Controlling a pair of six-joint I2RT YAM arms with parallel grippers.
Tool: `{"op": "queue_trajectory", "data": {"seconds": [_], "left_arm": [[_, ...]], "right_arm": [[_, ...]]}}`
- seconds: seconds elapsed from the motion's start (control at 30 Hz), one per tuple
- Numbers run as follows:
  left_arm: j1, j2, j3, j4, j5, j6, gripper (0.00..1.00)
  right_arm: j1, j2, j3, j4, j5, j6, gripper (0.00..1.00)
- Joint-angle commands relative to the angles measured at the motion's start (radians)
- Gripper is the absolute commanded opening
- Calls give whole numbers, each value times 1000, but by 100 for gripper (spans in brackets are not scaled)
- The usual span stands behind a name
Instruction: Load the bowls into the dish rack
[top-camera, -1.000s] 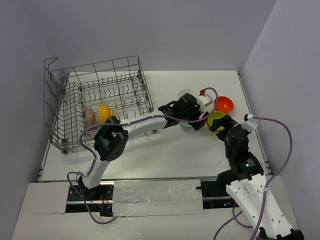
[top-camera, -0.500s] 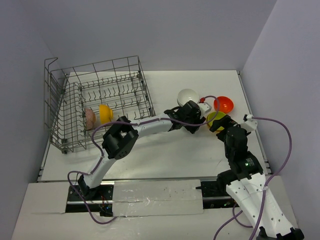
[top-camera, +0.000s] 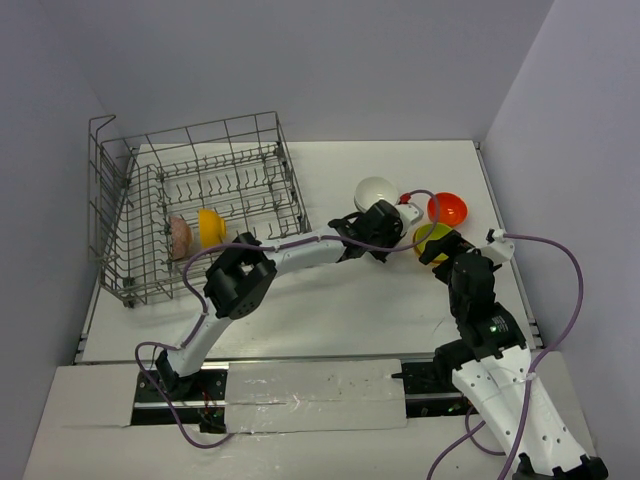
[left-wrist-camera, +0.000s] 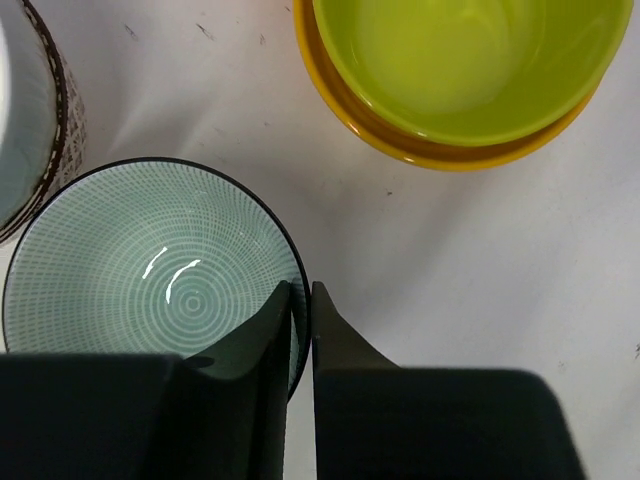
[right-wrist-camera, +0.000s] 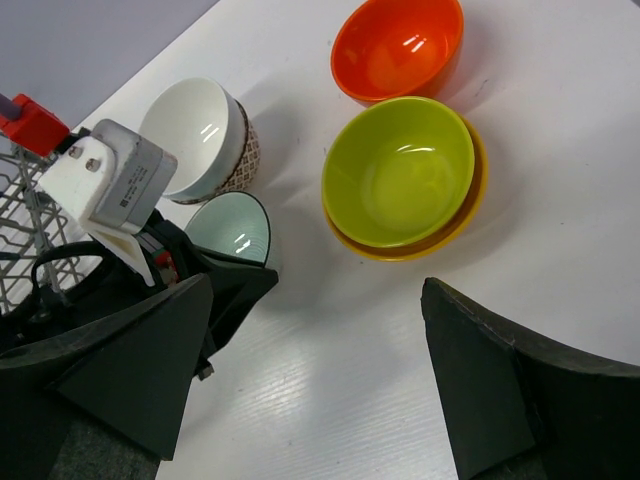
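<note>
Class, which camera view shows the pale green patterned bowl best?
Left wrist: the pale green bowl close up, ringed pattern clear. Right wrist shows it small, half hidden; top external mostly hides it under the left arm.

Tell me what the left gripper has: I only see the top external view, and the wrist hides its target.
Observer: The left gripper is pinched on the black rim of a small round pale green bowl, one jaw inside, one outside.
Operator: Is the lime bowl by itself?
Observer: No. The round lime green bowl sits nested inside a yellow-orange bowl.
Operator: And the right gripper?
Observer: The right gripper is open and empty, with that stack just ahead of it.
</note>
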Motion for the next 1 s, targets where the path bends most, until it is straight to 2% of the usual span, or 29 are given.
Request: {"op": "queue_trajectory", "data": {"seconds": [0.0,0.07,0.33,0.6,0.7,0.8,0.83,0.97], "left_arm": [[-3,-27,28,17,3,-17,6],[-3,-59,31,6,3,-26,0],[-3,-317,-44,41,29,-86,0],[23,-551,-151,86,49,-159,0],[78,-644,-254,149,50,-236,0],[172,-838,-402,235,46,-357,0],[231,-878,-489,312,61,-380,0],[397,-1088,-676,417,101,-512,0]], "right_arm": [[1,-10,-10,15,12,-2,93],[1,-12,-10,13,12,-4,92],[1,-48,-4,10,23,-13,92],[1,-160,-32,57,-14,-42,91],[1,-173,-33,61,-31,-51,91],[1,-167,-38,74,-55,-62,90],[1,-161,-38,80,-62,-63,90],[1,-145,-38,96,-86,-73,90]]}}
